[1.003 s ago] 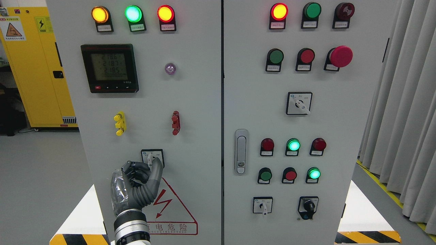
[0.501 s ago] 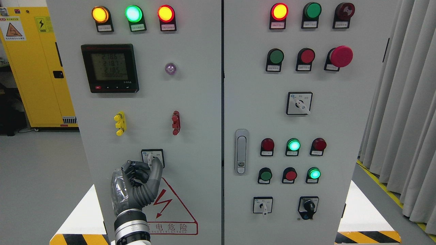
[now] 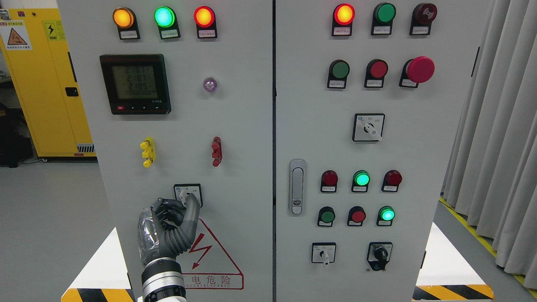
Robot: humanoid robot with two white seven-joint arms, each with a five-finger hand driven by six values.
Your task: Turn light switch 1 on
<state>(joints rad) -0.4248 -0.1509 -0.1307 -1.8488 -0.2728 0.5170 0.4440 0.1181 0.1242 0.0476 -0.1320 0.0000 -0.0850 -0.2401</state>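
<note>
Grey, ribbed fingers (image 3: 191, 212) of the left hand (image 3: 168, 230) curl up from the bottom edge and pinch the white knob of the rotary switch (image 3: 188, 193), low on the left cabinet door (image 3: 243, 126). Just below it sits a red triangular lightning warning sign (image 3: 209, 260) lettered "ELECTRIC". Higher up, a black meter (image 3: 135, 84) shows "2187"; three round lamps (image 3: 164, 16) glow amber, green and red.
</note>
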